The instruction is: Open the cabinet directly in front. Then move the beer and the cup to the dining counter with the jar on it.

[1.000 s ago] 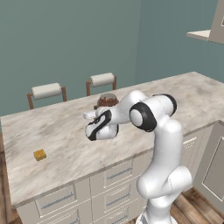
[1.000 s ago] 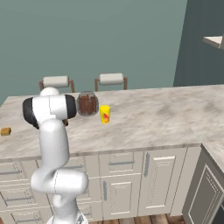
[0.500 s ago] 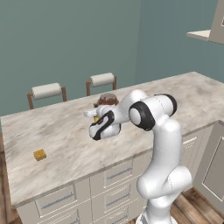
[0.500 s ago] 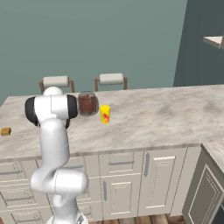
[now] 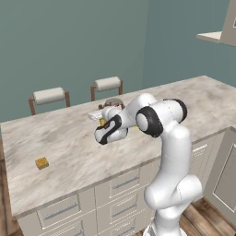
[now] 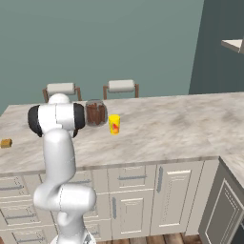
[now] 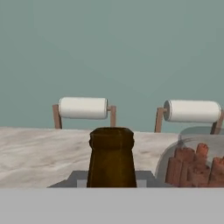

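**Beside the jar: beer bottle coming to the dining surface**

Beside the jar (image 6: 96, 113), the arm is reaching out over the dining surface (image 5: 64, 143) with the beer (image 7: 112, 157) in its pincer (image 7: 112, 183). The hand view is showing the dark brown bottle neck rising straight up between the two finger tips, and the pincer is standing narrow, clamped on that bottle. The jar, with its reddish-brown sticks, is sitting just beside the bottle in that view.

The cup (image 6: 114, 124) is standing upright on the surface just beside the jar, on the side away from the arm, so its half of the task appears finished. The step in hand looks like the placing of the beer, the last thing to bring over.

The next move is calling for a straight lowering until the bottle base is resting flat on the marble, near the jar but not touching it, and only then a widening of the pincer; a tall slim bottle let go at a tilt would likely topple.

No brand or writing is readable anywhere: the bottle's label is hidden, and the cup's red-orange mark is too small to make out.
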Available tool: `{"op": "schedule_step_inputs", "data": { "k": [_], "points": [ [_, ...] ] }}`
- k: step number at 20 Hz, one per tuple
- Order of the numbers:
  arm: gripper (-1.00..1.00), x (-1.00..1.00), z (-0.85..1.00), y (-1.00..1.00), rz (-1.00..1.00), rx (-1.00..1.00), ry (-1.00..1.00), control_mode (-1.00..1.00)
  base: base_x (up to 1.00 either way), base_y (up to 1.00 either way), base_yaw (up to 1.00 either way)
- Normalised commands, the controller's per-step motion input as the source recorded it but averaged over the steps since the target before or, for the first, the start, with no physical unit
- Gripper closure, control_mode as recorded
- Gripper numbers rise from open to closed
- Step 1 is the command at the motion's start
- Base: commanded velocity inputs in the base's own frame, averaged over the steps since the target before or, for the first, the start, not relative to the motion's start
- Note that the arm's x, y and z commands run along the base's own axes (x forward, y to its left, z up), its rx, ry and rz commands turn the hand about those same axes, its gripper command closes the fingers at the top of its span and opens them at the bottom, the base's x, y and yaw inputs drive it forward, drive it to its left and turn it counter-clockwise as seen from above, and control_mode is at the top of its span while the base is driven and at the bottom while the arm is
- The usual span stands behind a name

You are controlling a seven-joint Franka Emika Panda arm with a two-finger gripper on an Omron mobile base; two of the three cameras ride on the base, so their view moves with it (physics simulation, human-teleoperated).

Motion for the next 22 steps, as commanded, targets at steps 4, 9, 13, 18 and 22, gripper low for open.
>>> {"op": "schedule_step_inputs", "data": {
  "k": [4,9,13,18,22],
  "points": [
    [1.00,0.00,0.00,0.00,0.00,0.00,0.00,-1.00,0.00,0.00,0.00],
    [1.00,0.00,-0.70,0.00,0.00,0.00,-0.02,-1.00,0.00,0.00,0.00],
    [1.00,0.16,-0.78,0.16,0.00,0.00,-0.13,-1.00,0.00,0.00,0.00],
    [1.00,0.35,-0.55,0.50,0.00,0.10,-0.20,-1.00,0.00,0.00,0.00],
    [1.00,0.47,-0.48,0.62,0.00,0.09,-0.16,-1.00,0.00,0.00,0.00]
  ]
}}
